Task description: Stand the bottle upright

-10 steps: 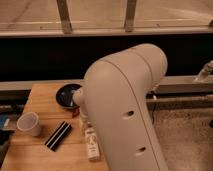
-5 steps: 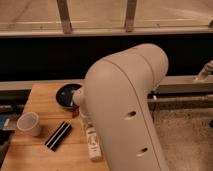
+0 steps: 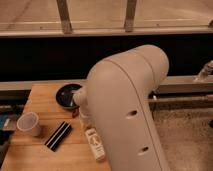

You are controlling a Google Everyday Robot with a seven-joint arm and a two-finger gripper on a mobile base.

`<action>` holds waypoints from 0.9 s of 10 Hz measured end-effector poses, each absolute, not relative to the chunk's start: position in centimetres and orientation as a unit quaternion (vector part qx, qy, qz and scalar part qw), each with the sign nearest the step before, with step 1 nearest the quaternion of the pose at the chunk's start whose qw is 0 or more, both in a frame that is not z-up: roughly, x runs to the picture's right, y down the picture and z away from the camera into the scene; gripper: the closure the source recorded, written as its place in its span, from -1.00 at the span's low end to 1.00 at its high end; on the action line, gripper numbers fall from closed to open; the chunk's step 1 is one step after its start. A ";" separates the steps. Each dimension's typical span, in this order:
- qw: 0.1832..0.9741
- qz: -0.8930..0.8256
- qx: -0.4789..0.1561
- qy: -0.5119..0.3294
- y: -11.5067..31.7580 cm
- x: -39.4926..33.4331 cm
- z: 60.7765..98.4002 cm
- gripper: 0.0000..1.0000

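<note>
— Is the bottle [image 3: 95, 143] standing yet?
— No. It seems to lie near the table's [image 3: 42, 95] near edge, right of the black bar [image 3: 58, 135]. My gripper [image 3: 81, 104] hangs just beyond it; whether it's apart or together, I cannot tell.

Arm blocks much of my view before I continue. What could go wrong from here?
1. The bottle lies flat on the table; a glancing touch could roll it away.
2. The gripper, at the bottle's far end, is mostly hidden by the arm, so a poor grasp may go unseen.
3. The bar lies close by; a swing could knock it.
</note>
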State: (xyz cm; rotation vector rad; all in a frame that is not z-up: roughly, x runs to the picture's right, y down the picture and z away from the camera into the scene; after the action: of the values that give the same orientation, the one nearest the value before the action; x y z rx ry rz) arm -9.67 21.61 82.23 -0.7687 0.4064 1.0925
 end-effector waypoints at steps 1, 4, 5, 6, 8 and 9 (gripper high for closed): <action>0.766 0.503 -0.354 0.186 21.6 -9.7 82.2 1.00; 0.771 0.516 -0.329 0.174 19.0 -9.0 81.6 1.00; 0.775 0.521 -0.316 0.169 17.2 -8.6 80.9 1.00; 0.778 0.528 -0.299 0.162 15.0 -8.1 79.9 1.00; 0.782 0.542 -0.271 0.146 11.0 -7.3 78.1 1.00; 0.783 0.551 -0.255 0.134 8.5 -6.9 77.1 1.00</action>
State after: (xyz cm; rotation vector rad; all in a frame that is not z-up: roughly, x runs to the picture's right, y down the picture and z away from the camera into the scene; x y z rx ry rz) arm -6.87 8.55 77.10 -0.5506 0.2900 1.1884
